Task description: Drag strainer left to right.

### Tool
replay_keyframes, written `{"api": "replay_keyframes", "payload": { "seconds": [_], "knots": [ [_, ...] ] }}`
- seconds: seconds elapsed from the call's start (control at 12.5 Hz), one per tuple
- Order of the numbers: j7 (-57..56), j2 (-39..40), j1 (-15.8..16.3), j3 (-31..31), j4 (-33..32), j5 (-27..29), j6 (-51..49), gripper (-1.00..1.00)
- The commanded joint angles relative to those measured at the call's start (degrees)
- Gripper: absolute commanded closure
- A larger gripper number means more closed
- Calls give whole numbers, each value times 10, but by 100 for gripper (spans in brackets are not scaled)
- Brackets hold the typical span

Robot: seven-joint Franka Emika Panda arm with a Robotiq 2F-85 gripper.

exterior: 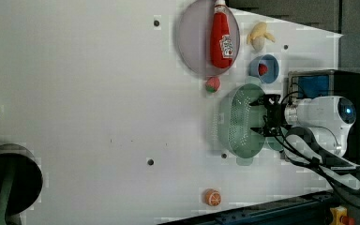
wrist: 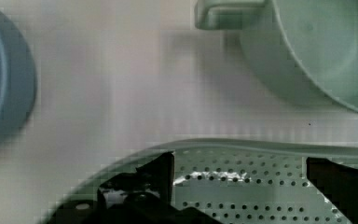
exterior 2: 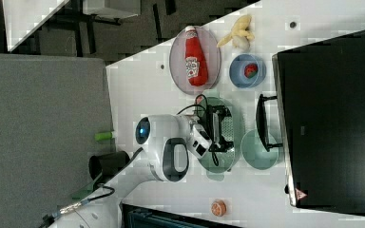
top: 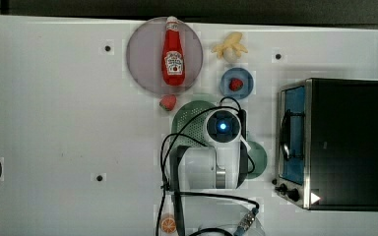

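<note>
1. The strainer (top: 189,123) lies on the white desk (top: 54,123) around the middle of the top view, just below the grey plate (top: 142,54) that carries a ketchup bottle (top: 173,51), and left of the toaster oven (top: 334,142).
2. Judging by the top view, the strainer appears to sit well along its path: the green mug (top: 259,158) is just beside it on the top view's right, and the oven is close beyond that. Little free desk seems left on that side, so any remaining drag looks short.
3. The hand (wrist: 240,186) is down inside the strainer's bowl, near the rim on the mug's side. In the wrist view the two dark fingers (wrist: 142,182) stand apart over the perforated floor, gripping nothing; they look placed to push against the inner wall rather than clamp it.
4. In the left view the arm (exterior: 323,115) reaches in from the oven's side, wrist bent so the hand (exterior: 267,123) points down into the strainer (exterior: 236,124).
5. A small strawberry (top: 168,102) rests just beside the strainer's rim, and a blue bowl (top: 236,83) sits near it.
</note>
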Motion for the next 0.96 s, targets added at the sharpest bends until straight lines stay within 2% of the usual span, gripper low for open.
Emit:
{"api": "replay_keyframes", "payload": {
  "seconds": [0.08,0.32,0.64,0.96],
  "knots": [
    [-22,-7,0,-3,-5,-3,-1,-100],
    [-79,-62,1,26,-8,-3,-18,-100],
    [-199,-215,1,63,16,8,-167,-100],
    [-318,-356,1,64,81,107,-387,-100]
  ]
}}
